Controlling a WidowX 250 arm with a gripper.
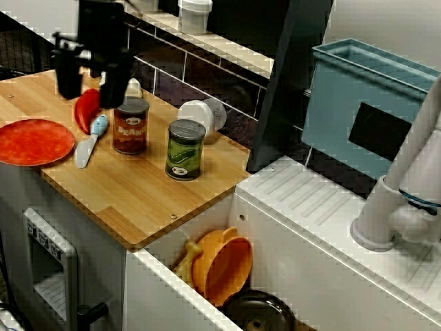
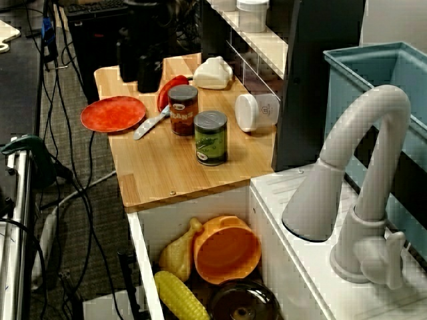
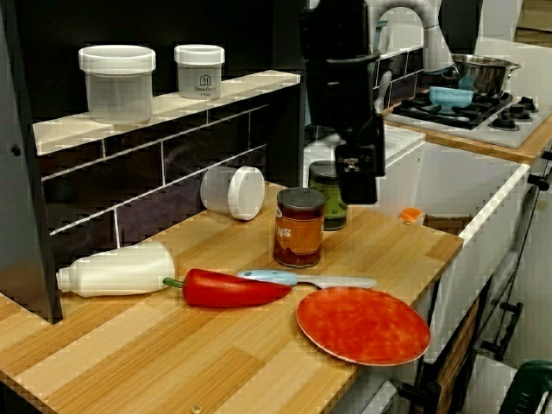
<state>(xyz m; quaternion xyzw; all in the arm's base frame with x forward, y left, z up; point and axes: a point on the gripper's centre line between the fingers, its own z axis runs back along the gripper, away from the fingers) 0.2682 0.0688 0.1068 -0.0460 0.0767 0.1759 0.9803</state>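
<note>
Play kitchen: wooden counter, sink, faucet and stove.

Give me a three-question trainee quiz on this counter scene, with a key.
1. True or false: the gripper hangs open above the wooden counter, holding nothing.
2. Which lies on its side? A) the beans can B) the green can C) the white-lidded jar
3. Fill in: the bowl in the sink is ___ in colour.
Key: 1 true; 2 C; 3 orange.
</note>
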